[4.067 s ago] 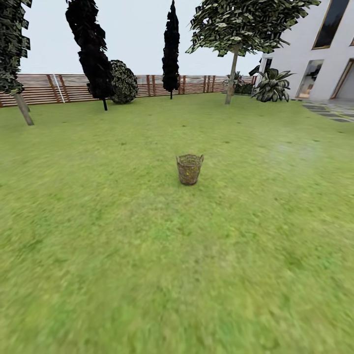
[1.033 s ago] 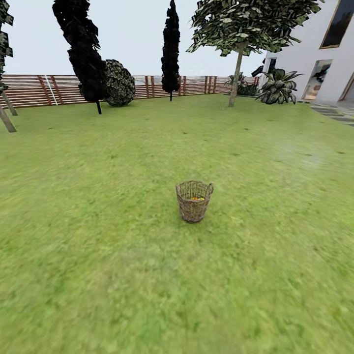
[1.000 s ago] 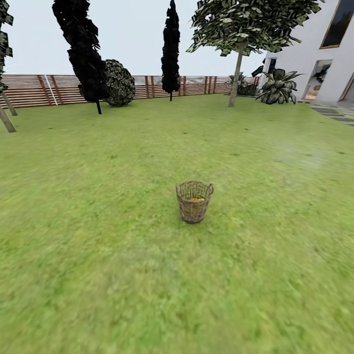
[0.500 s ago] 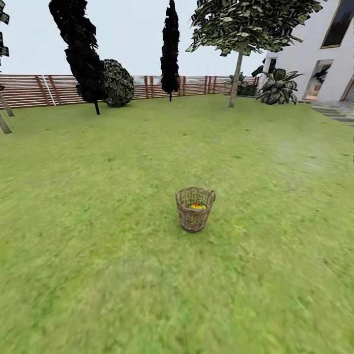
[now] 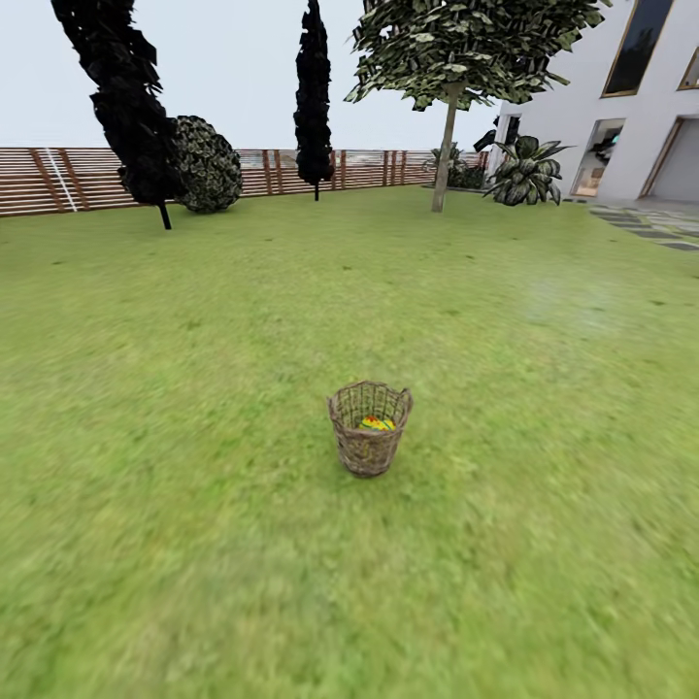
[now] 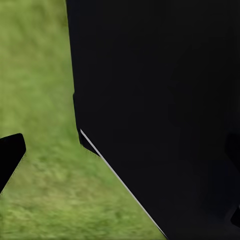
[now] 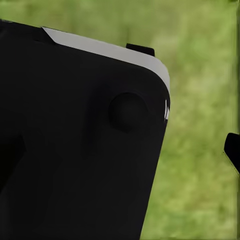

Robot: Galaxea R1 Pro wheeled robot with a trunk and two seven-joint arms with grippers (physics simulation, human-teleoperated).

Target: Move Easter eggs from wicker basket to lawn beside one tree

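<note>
The wicker basket [image 5: 369,429] stands upright on the lawn [image 5: 194,408] a short way ahead of me. Inside it the yellow tops of the Easter eggs [image 5: 377,423] show past the rim; I cannot tell their number. A tree [image 5: 445,146] with a pale straight trunk and a leafy crown stands far back, right of centre. In the left wrist view, one dark fingertip [image 6: 10,157] of my left gripper [image 6: 120,165] sits at the frame's edge over grass. My right gripper [image 7: 120,150] shows a fingertip [image 7: 233,150] the same way. Both stand wide apart, holding nothing.
A brown slat fence [image 5: 68,180] closes the far side, with two narrow black trees [image 5: 126,107] [image 5: 314,97] and a round dark bush [image 5: 204,165] before it. The white house [image 5: 631,107], a palm-like plant [image 5: 524,170] and paving stones [image 5: 650,223] lie at the back right.
The camera has moved closer to the basket and turned slightly right. The basket looks larger and lower in the picture, and the eggs inside show more plainly.
</note>
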